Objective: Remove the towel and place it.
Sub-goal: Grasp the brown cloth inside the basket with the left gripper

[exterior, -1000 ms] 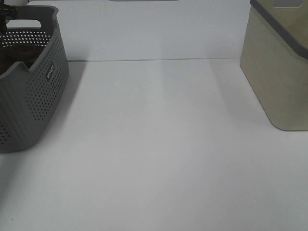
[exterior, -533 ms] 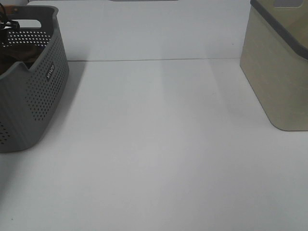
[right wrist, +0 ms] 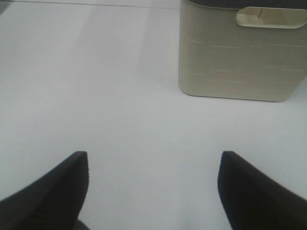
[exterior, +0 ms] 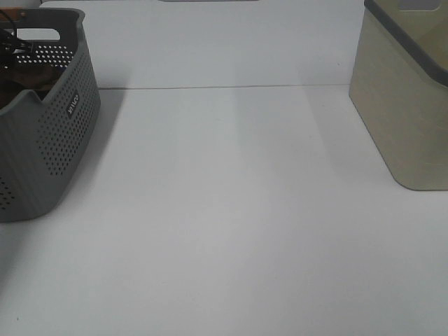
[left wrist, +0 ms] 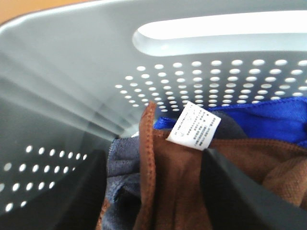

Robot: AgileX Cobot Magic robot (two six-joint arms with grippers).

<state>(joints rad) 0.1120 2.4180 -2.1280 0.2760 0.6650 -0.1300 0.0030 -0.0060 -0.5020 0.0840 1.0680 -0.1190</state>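
Nothing's out yet: the brown towel (left wrist: 177, 182) lies in the grey perforated basket (left wrist: 72, 72), the left end effector (left wrist: 153, 155) straddling its fold, jaws apart, not pinching. Over the bare tabletop (right wrist: 120, 96) the right end effector (right wrist: 153, 155) gapes wide, empty. Lifting and placing are both left to do.

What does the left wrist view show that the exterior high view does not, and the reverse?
Only the left wrist view: the white label on the brown towel, a blue cloth next to it, and the left gripper, jaws apart on either side of a towel fold. Only the exterior high view: the beige bin and the white table. Both: the grey perforated basket with its handle slot; the high view gives only a dim brown patch inside it.
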